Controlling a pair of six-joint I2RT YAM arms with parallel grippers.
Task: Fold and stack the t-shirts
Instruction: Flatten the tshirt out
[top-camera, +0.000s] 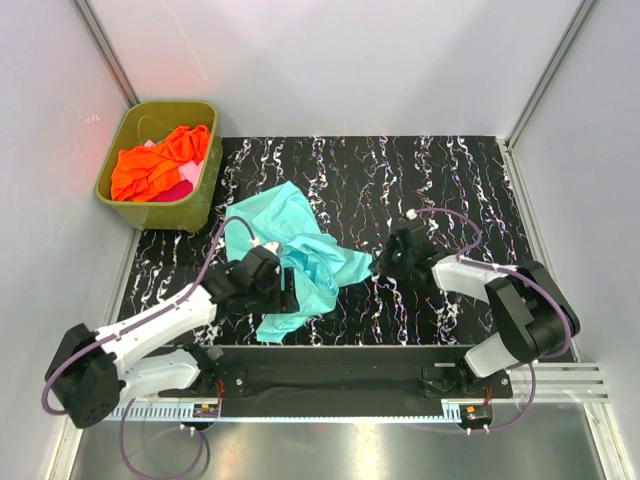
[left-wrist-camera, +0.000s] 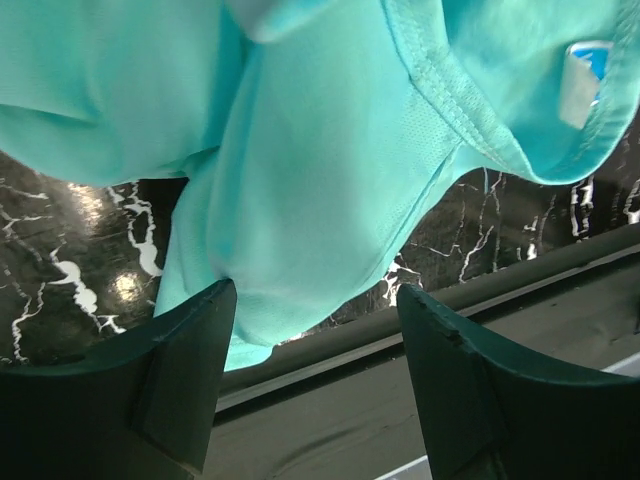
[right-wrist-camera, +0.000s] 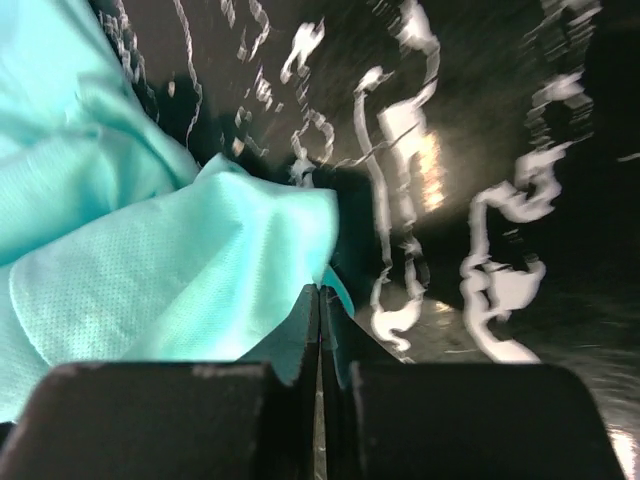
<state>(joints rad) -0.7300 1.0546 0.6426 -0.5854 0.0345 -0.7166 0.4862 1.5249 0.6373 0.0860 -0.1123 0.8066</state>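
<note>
Crumpled teal cloth t-shirt (top-camera: 300, 250) lies centre of black white-veined table (top-camera: 440, 180), twd near edge.
Olive-green plastic tub (top-camera: 150, 212) at far-left corner holds orange cloth t-shirt (top-camera: 160, 160) w/ pink cloth (top-camera: 182, 188) showing beside it. Left gripper (left-wrist-camera: 315, 300) released, fingers wide, teal cloth lying beneath them. Right gripper (right-wrist-camera: 320, 295) clenched on teal shirt's right corner.

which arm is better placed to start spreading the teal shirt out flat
Right. The right gripper is shut on the teal t-shirt at its right edge, so it can likely pull outward at once. The left gripper is open with cloth lying before it, gripping nothing.
</note>
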